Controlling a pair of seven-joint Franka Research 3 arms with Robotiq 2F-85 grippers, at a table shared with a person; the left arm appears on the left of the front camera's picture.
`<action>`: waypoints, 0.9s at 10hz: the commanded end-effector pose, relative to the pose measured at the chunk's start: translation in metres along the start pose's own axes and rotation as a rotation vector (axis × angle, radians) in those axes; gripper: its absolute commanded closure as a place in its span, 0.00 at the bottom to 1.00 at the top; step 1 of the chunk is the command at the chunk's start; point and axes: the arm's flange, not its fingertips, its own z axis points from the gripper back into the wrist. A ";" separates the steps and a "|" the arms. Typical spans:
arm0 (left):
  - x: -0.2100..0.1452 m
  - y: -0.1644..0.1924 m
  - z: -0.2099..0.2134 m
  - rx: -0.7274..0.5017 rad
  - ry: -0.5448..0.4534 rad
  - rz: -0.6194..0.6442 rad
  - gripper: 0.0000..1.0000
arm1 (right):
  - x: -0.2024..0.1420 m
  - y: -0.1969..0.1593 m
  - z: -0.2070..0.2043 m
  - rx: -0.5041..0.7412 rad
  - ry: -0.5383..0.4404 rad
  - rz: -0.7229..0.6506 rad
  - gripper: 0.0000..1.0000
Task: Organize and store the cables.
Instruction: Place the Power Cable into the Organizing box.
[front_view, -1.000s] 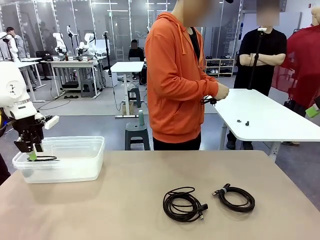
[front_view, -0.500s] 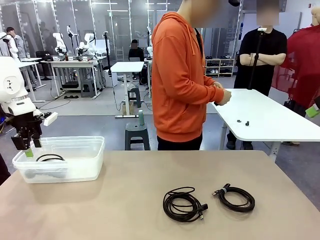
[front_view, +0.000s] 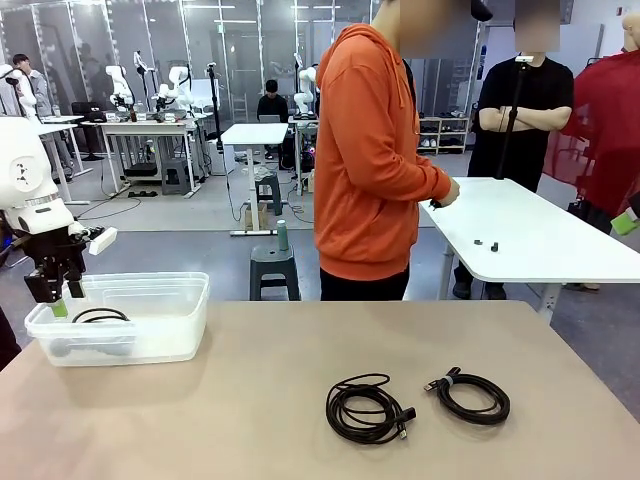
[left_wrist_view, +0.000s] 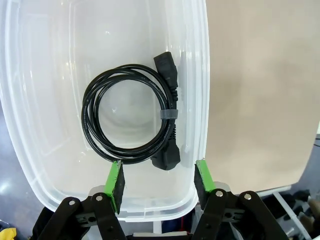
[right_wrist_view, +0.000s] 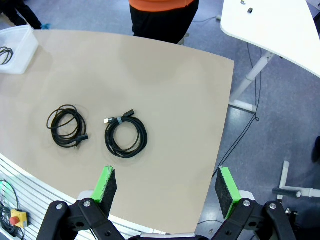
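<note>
Above the clear bin (front_view: 150, 340): left gripper (front_view: 62, 300) points straight down, jaws released, empty.
Right gripper (right_wrist_view: 166, 181): high over the worktop (right_wrist_view: 175, 75), jaws wide, empty.
Cables: bin coil (left_wrist_view: 125, 115) inside; loose coil (front_view: 367, 408) and tied coil (front_view: 472, 395) side by side on the worktop.
Blurred: bin coil through the wall, front view.
</note>
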 end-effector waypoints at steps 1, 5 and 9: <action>-0.002 0.002 0.000 0.010 -0.007 -0.007 0.29 | 0.000 0.001 0.000 0.002 -0.004 0.002 0.00; -0.002 0.002 0.000 0.010 -0.007 -0.007 0.29 | 0.000 0.001 0.000 0.002 -0.004 0.002 0.00; -0.002 0.002 0.000 0.010 -0.007 -0.007 0.29 | 0.000 0.001 0.000 0.002 -0.004 0.002 0.00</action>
